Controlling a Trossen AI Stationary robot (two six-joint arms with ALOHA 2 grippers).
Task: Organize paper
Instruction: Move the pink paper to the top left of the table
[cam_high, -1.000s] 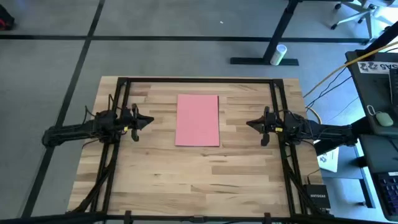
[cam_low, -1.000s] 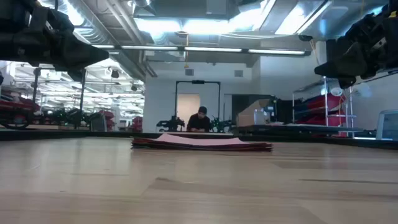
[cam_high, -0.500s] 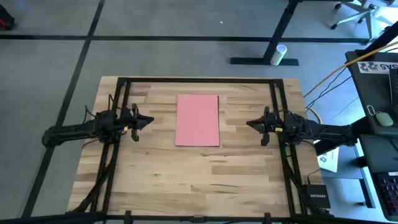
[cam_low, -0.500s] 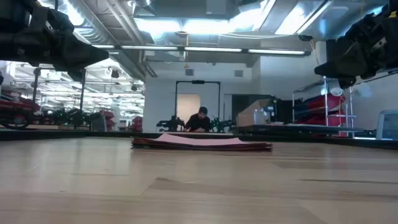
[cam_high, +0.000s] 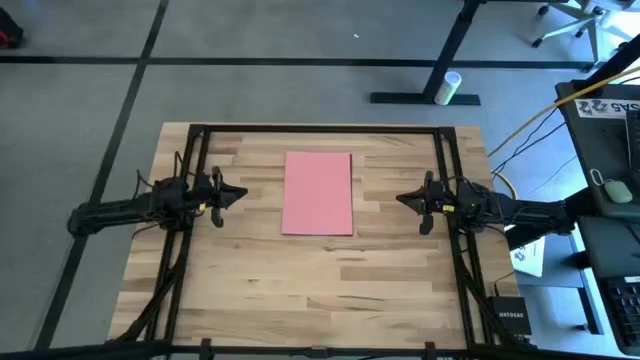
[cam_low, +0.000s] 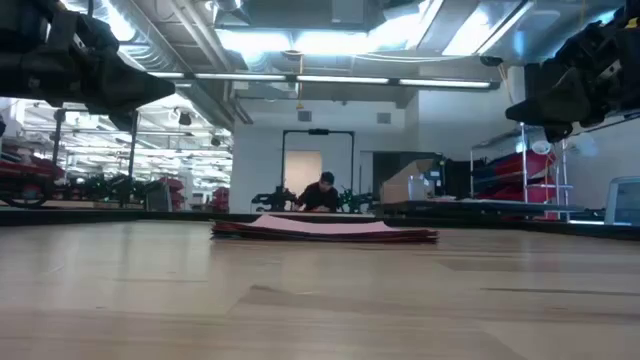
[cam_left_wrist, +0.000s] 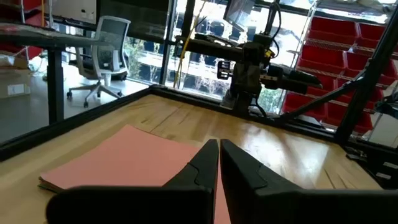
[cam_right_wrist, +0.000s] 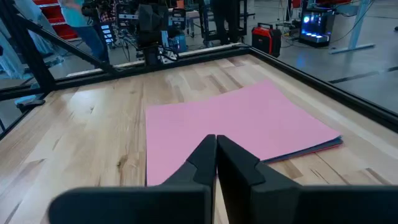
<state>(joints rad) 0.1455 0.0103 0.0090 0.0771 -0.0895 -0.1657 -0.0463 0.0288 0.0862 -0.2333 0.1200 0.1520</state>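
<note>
Flanking the stacked paper (cam_high: 318, 192), left tool (cam_high: 240, 193) and right tool (cam_high: 401, 198) seem closed.

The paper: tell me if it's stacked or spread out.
Stacked. The paper lies as one flat pile with a pink sheet on top; the right wrist view shows darker sheet edges peeking beneath. Both grippers are away from it.

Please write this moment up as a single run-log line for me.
paper stack: pink sheet on top, flat mid-table | left gripper: shut, left of stack, apart | right gripper: shut, right of stack, apart
</note>
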